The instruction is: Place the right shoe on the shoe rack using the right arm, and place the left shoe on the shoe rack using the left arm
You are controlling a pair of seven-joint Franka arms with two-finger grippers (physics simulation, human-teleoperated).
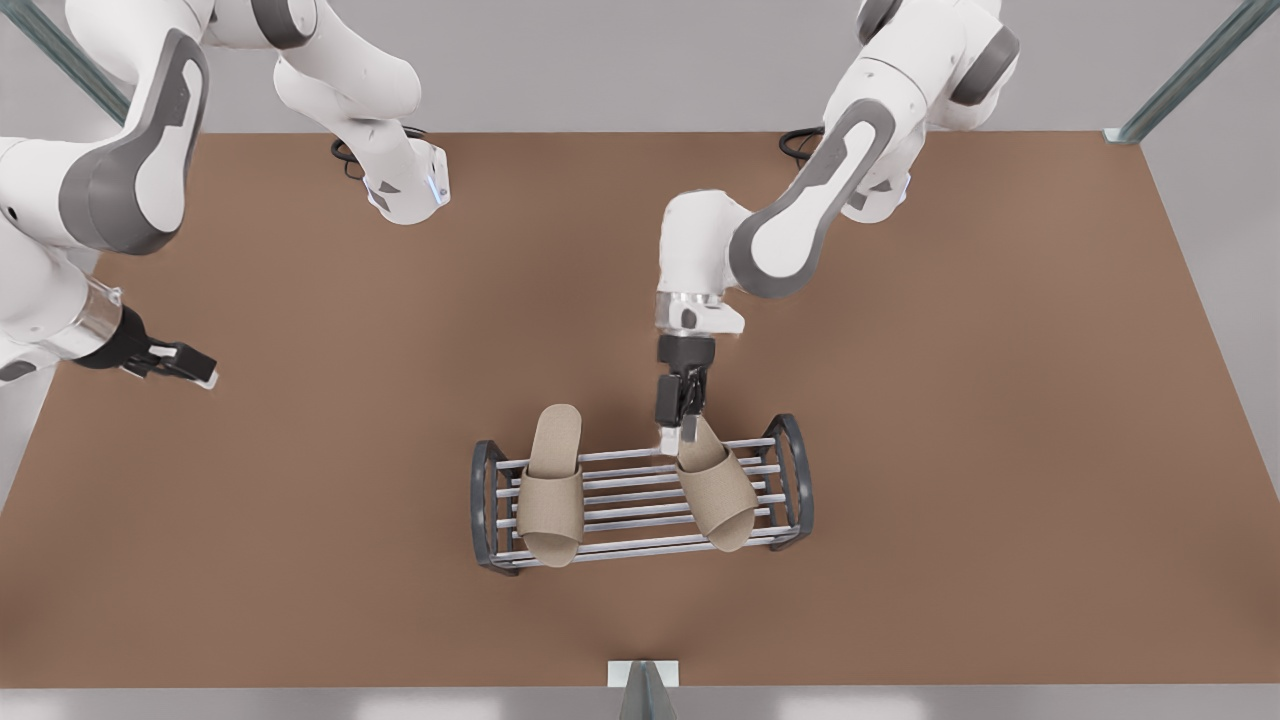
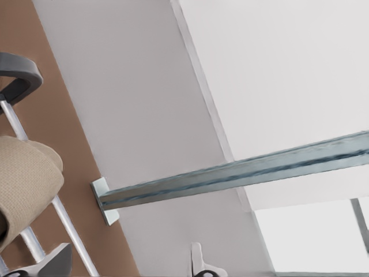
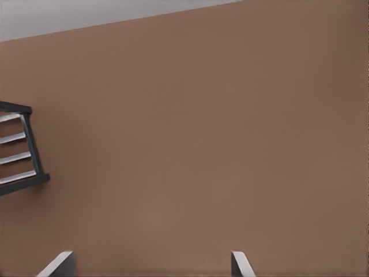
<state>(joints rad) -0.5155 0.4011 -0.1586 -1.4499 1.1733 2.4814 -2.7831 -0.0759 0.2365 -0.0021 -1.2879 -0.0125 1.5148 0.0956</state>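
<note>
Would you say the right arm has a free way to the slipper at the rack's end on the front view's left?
Probably yes: nothing lies between the open right gripper, over the table, and that slipper; the left gripper is at the other slipper, farther along the shoe rack.

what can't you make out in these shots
- Heel of the left shoe: in the front view, the left hand covers it.
- Contact between that hand and the shoe: front view, too close together to tell.
- Most of the shoe rack: right wrist view, cut off by the picture edge.
</note>
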